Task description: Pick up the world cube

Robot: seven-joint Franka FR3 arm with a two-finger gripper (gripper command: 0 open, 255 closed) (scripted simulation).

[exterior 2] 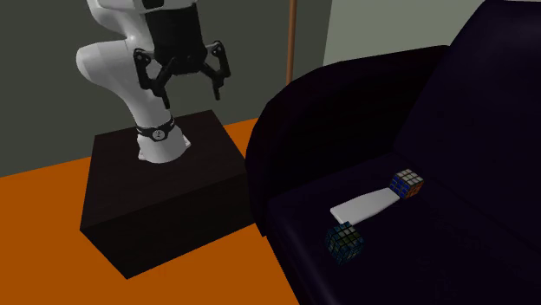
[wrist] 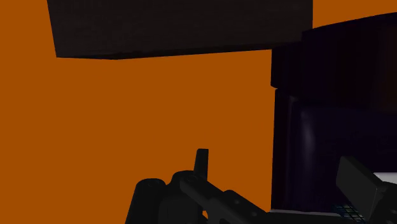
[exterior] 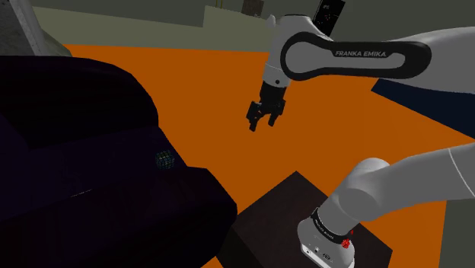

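Observation:
The world cube is a dark cube with blue-green faces, lying on the dark sofa's seat near the front edge. In the shoulder view the world cube shows as a small teal shape on the sofa. My black gripper hangs open in the air over the orange floor, well to the right of the cube and above it. In the second exterior view the gripper is above the stand with its fingers spread wide and nothing between them. In the wrist view one finger points at the floor beside the sofa's side.
A second, brightly coloured cube sits further back on the seat, with a flat white object between the two cubes. The dark sofa has a high arm and back. My black stand sits on the orange floor.

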